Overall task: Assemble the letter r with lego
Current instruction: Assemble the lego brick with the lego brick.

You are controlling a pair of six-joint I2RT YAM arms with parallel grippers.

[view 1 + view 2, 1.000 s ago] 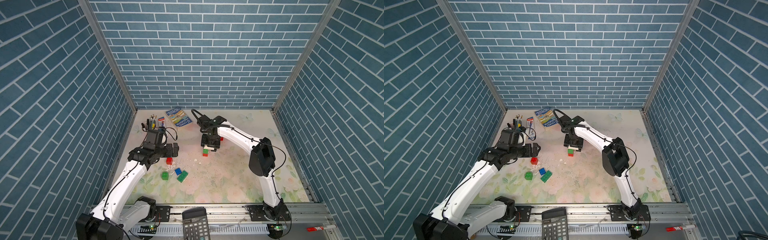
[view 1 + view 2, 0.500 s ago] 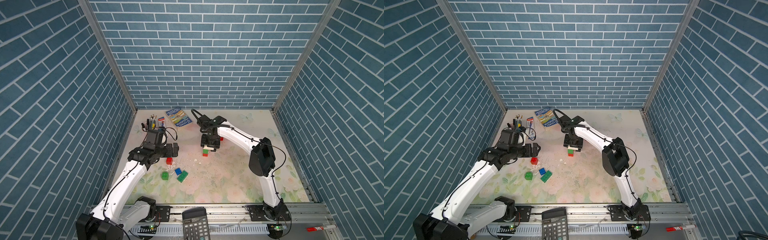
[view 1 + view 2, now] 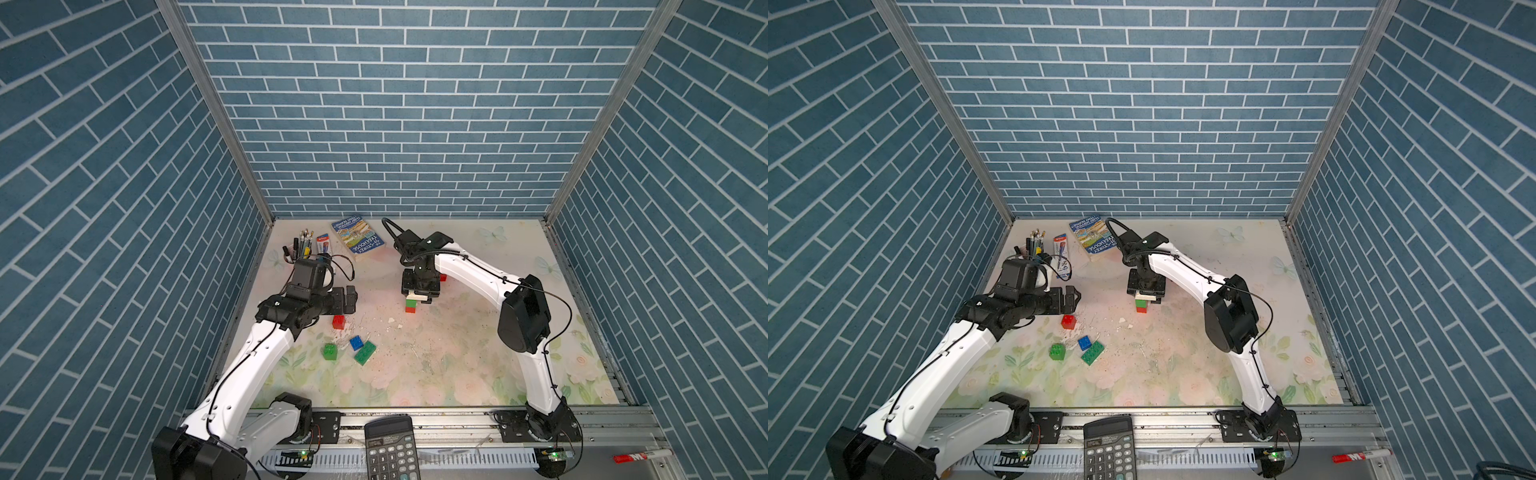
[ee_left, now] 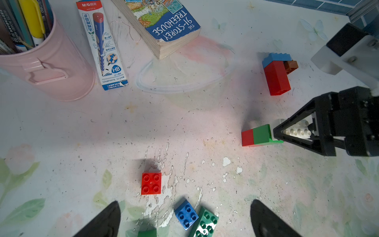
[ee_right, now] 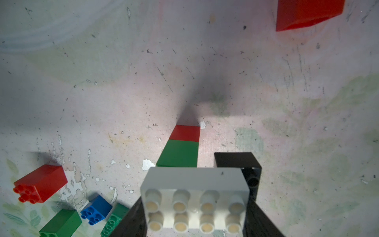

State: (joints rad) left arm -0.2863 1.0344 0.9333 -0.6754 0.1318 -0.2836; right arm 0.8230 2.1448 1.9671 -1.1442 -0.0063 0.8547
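atop the green-and-red stack (image 5: 180, 151), white brick (image 5: 194, 184) pinched in right end effector (image 3: 419, 291), left end effector (image 3: 348, 301) spread wide

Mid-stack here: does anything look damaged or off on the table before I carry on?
Yes, the table cover is scraped and flaking beside the red square brick, with white chips toward the green-on-red stack. Nothing else stands out; the right pincer grips the white brick.
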